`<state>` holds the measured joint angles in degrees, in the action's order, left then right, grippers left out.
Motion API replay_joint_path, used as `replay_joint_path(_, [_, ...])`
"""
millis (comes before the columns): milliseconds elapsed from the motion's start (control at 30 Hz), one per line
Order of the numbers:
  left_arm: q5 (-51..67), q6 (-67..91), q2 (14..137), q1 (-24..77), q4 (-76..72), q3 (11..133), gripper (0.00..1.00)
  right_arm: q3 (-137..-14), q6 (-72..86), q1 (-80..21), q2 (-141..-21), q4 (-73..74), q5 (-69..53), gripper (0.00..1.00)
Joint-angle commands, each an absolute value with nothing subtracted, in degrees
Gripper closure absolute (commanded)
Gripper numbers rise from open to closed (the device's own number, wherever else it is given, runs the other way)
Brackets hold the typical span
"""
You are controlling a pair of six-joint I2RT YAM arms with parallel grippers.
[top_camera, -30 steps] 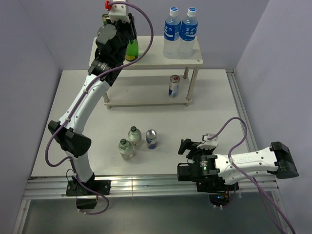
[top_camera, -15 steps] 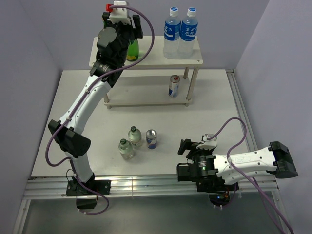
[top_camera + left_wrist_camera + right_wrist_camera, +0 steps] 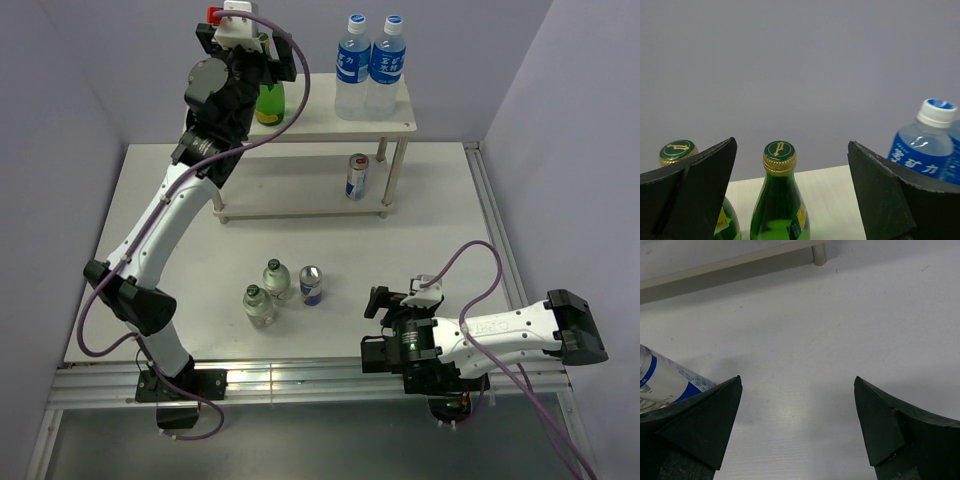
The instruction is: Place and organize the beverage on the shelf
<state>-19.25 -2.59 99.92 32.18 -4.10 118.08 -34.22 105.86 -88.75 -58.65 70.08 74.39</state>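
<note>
Roughly half is done: both green glass bottles stand on the shelf, top board (left end), and one can stands on the lower tier. The left gripper hangs spread wide about one bottle, gripping nothing. Two squat bottles and another can wait on the table near the right gripper, jaws apart.

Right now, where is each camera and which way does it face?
Top external: above and behind the bases, looking down on table, shelf, left arm and right arm.
Left wrist: above the shelf, facing the back wall; its open fingers flank a green bottle.
Right wrist: low over the table, facing the shelf; its open fingers show.
Shared: green bottle in top and left wrist; table can in top and right wrist.
</note>
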Motion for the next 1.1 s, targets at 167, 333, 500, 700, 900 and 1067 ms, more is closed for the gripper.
replay_joint_path(167, [-23.29, -1.33, 90.02, 35.24, 3.85, 118.84, 0.01, -37.00, 107.67, -89.30, -60.82, 70.93, 77.69, 0.00])
replay_joint_path(333, [-30.14, 2.98, 75.53, 42.25, 3.62, 95.36, 0.03, -41.03, 88.74, -89.21, -65.37, 57.70, 76.30, 0.00])
replay_joint_path(500, [-30.76, 10.71, 57.94, 45.35, 4.65, 72.98, 0.05, -45.71, 65.28, -90.53, -67.42, 36.72, 74.11, 0.00])
replay_joint_path(700, [-31.98, 16.26, 47.65, 46.14, 10.10, 58.28, 0.04, -36.56, 41.04, -85.97, -67.12, -3.60, 56.09, 0.00])
replay_joint_path(900, [-35.68, 17.23, 44.47, 50.36, 10.55, 55.37, 0.04, -39.90, 36.65, -80.87, -79.60, -12.11, 50.98, 0.00])
replay_joint_path(1067, [-37.17, 16.88, 44.47, 51.85, 11.07, 55.46, 0.05, -42.45, 36.39, -76.91, -85.95, -14.50, 49.92, 0.00])
